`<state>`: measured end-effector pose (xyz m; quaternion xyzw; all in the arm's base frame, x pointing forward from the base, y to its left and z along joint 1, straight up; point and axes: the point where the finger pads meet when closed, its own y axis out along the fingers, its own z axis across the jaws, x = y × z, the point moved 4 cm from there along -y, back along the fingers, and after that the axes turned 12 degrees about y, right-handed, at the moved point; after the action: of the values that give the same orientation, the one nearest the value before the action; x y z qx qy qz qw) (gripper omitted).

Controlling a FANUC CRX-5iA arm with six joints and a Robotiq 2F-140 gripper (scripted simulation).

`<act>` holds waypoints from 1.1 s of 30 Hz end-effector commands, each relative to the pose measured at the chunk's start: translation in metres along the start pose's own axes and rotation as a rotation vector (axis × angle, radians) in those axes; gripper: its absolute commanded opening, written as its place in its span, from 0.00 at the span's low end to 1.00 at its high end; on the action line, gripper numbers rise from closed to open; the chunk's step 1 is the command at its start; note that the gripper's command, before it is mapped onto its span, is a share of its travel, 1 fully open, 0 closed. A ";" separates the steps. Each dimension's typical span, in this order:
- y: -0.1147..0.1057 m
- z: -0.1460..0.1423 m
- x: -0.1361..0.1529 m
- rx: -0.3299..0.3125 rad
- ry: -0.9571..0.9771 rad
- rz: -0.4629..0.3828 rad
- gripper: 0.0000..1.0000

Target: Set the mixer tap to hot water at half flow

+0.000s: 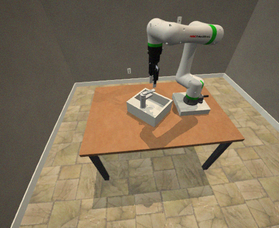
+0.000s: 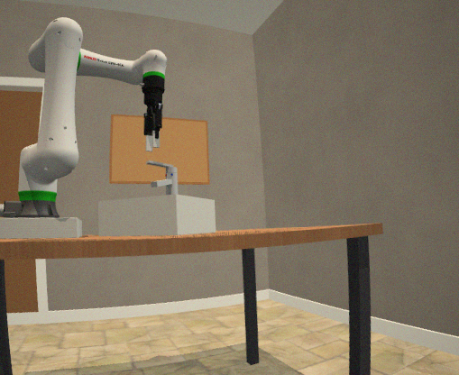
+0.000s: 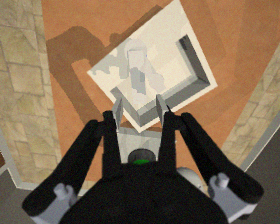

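A grey mixer tap (image 1: 143,100) stands on the near-left rim of a white sink block (image 1: 149,107) on the wooden table. Its lever (image 1: 148,91) lies low and points out over the basin, above the spout (image 2: 160,183). No blue dot shows on the tap's body in the exterior view. My gripper (image 1: 153,81) hangs straight down above the lever's free end, clear of it, partly open and empty. In the wrist view the fingertips frame the sink's edge, with the tap (image 3: 136,70) farther up.
The robot's base (image 1: 191,105) stands on a white block to the right of the sink. The table's edges lie well away from the sink.
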<state>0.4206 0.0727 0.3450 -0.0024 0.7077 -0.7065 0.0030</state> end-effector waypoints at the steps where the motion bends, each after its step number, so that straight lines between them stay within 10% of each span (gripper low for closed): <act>1: 0.003 0.000 0.000 0.000 0.000 0.001 0.40; 33: 0.036 0.000 0.000 0.000 0.000 0.001 0.40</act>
<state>0.4206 0.0727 0.3091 -0.0023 0.7077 -0.7065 0.0030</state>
